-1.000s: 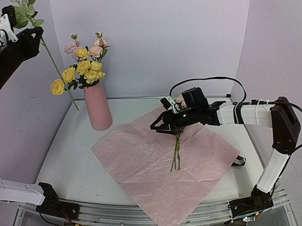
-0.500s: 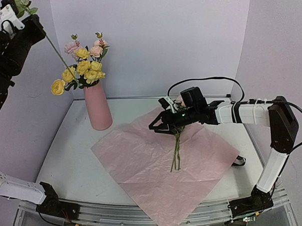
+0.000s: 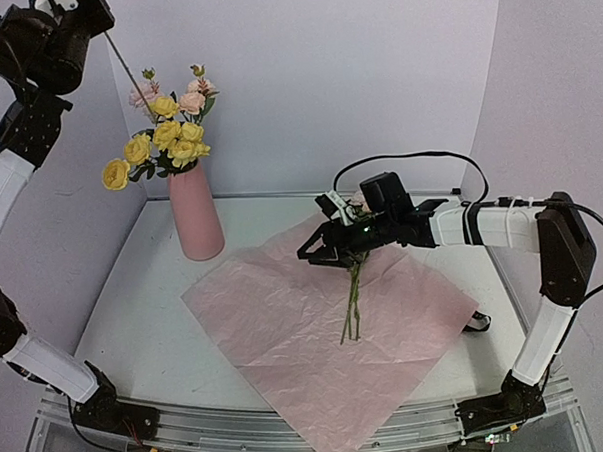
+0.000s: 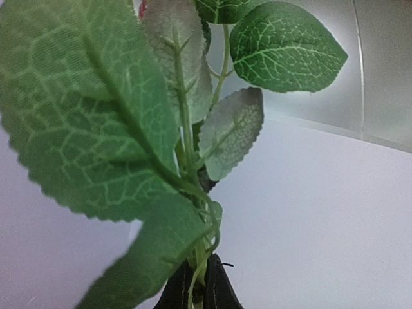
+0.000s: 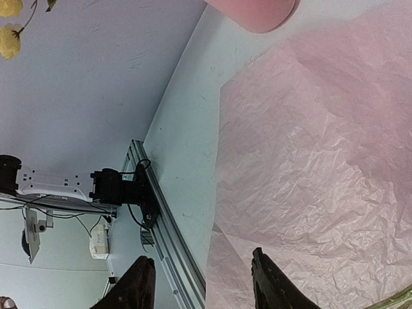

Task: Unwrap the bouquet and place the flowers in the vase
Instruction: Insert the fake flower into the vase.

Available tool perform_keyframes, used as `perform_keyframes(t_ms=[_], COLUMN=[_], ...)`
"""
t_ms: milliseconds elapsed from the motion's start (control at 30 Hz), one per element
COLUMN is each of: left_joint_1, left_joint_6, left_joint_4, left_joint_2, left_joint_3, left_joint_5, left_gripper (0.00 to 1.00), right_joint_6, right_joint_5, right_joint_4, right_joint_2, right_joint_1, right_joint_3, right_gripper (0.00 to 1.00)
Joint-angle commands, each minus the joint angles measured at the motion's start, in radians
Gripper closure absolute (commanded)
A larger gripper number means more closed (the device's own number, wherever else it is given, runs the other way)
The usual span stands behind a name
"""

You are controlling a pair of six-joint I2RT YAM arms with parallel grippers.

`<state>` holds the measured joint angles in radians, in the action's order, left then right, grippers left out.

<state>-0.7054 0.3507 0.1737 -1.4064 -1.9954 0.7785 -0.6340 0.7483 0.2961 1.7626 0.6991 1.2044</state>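
Table [image 3: 134, 293]: white; crinkled pink paper sheet [image 3: 286, 327] open.
Tall salmon vase [image 3: 195, 216], upper left: yellow/pink blooms [image 3: 167, 132] in.
L gripper [image 4: 198, 284]: clamps leafy stem [image 4: 185, 129].
R gripper [image 5: 203, 283]: agape; we've thin green stems [image 3: 353, 304] to go.

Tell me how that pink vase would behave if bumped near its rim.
The vase looks tall for its base, so probably tippy. Its flowers spread wide above the rim, likely adding top weight. Its matte surface probably isn't slippery.

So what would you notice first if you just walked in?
Probably the yellow and pink flowers bursting from the pink vase at the back left of the table. Then the big crinkly pink paper spread across the middle with loose stems lying on it, and the left gripper up high, pinching a leafy stem.
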Motion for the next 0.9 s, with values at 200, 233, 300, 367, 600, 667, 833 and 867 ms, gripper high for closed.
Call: perform_keyframes(t_ms=[200,233,300,367,600,667,833,867], left_joint_1=[0.131,0.146,0.182,0.242,0.374,0.400,0.447,0.450], left_joint_6=[0.082,0.086,0.084,0.030,-0.182,-0.247,-0.429,-0.454], left_joint_4=[0.057,0.058,0.058,0.059,0.051,0.048,0.041,0.040], left_joint_2=[-0.177,-0.185,-0.194,-0.191,-0.112,-0.083,-0.009,0.000], left_joint_3=[-0.281,-0.284,-0.279,-0.259,-0.052,0.031,0.199,0.223], left_joint_5=[-0.100,-0.106,-0.104,-0.091,-0.114,-0.118,-0.156,-0.162], left_gripper=[1.00,1.00,1.00,1.00,1.00,1.00,1.00,1.00], right_joint_6=[0.053,0.054,0.058,0.061,0.068,0.069,0.069,0.068], right_joint_5=[0.050,0.052,0.052,0.052,0.055,0.057,0.057,0.058], right_joint_4=[-0.035,-0.036,-0.038,-0.040,-0.045,-0.047,-0.049,-0.049], right_joint_2=[0.011,0.012,0.014,0.015,0.023,0.027,0.033,0.034], right_joint_1=[-0.012,-0.014,-0.018,-0.023,-0.043,-0.046,-0.055,-0.057], right_joint_3=[0.084,0.087,0.090,0.094,0.108,0.112,0.116,0.116], right_gripper=[0.47,0.47,0.47,0.47,0.47,0.47,0.47,0.47])
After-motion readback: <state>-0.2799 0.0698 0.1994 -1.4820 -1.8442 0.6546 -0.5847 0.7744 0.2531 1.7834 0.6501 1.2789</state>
